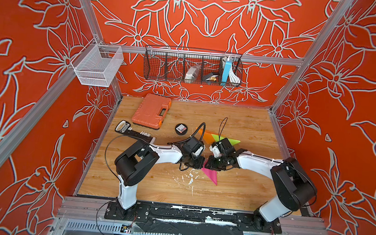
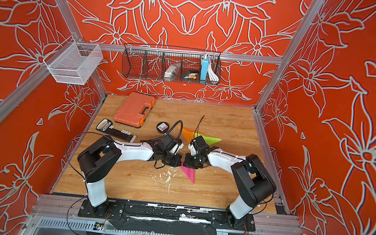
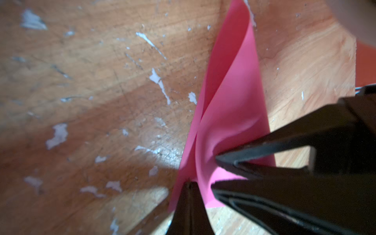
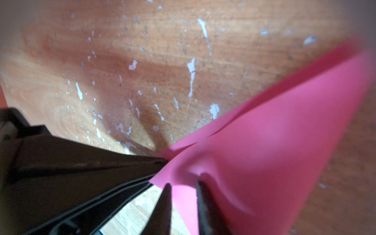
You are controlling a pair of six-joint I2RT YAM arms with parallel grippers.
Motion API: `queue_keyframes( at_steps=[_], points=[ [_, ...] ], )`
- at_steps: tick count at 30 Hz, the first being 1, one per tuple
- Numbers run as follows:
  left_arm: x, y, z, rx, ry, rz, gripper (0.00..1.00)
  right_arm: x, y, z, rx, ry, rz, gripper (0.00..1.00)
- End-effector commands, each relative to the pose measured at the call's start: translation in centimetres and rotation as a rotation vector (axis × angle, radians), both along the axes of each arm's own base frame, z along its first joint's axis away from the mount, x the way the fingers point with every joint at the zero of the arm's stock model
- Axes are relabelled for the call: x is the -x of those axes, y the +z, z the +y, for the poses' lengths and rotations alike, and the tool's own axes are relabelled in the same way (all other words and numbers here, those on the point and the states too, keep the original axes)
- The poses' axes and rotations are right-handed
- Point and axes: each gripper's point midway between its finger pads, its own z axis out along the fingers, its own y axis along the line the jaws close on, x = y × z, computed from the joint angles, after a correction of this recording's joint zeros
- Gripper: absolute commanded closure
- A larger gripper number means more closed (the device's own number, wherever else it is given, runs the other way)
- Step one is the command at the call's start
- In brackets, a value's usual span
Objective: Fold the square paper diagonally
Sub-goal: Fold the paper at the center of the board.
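The pink paper lies on the wooden table as a triangle, one layer over another, its upper layer bulging loosely. Both grippers meet at its far corner. My left gripper is shut, pinching the paper's edge. In the right wrist view it shows as a black wedge touching the same corner. My right gripper stands a little apart, straddling the paper's upper layer. One of its fingertips dents the sheet.
Folded orange and green papers lie just behind the wrists. An orange tool case, a round black tin and a black strip sit at the back left. White scuffs mark the table beside the pink paper.
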Motion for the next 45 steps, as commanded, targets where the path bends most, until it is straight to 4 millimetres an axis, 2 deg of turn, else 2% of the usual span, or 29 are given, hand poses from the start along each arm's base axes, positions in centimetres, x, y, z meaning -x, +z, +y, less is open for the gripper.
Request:
queue_keyframes(
  at_steps=[1, 3, 8, 12, 18, 25, 31, 45],
  points=[
    [0.4, 0.6, 0.5, -0.016, -0.005, -0.02, 1.0, 0.8, -1.2, -0.7, 0.046, 0.0, 0.021, 0.8],
    [0.1, 1.0, 0.6, -0.022, -0.003, -0.044, 1.0, 0.8, -1.3, -0.7, 0.046, 0.0, 0.022, 0.82],
    [-1.4, 2.0, 0.9, -0.049, 0.019, -0.118, 1.0, 0.8, -2.0, -0.7, 0.052, -0.004, 0.032, 0.94],
    [-1.9, 2.4, 0.5, -0.034, 0.024, -0.133, 1.0, 0.6, -2.3, -0.8, 0.067, -0.009, 0.03, 0.99],
    [-1.4, 2.8, 0.1, 0.005, 0.012, -0.126, 1.0, 0.7, -2.6, -1.2, 0.093, -0.013, 0.028, 1.0],
    [-0.6, 2.8, -1.4, 0.089, -0.021, -0.079, 1.0, 0.7, -2.7, -1.3, 0.096, -0.012, 0.03, 1.0],
    [-0.2, 1.9, -1.8, 0.082, -0.026, -0.047, 1.0, 0.6, -2.6, -1.1, 0.092, -0.015, 0.028, 1.0],
    [0.1, -0.3, -1.2, 0.013, -0.013, 0.023, 1.0, 0.5, -2.0, -0.9, 0.073, -0.016, 0.019, 1.0]
  ],
)
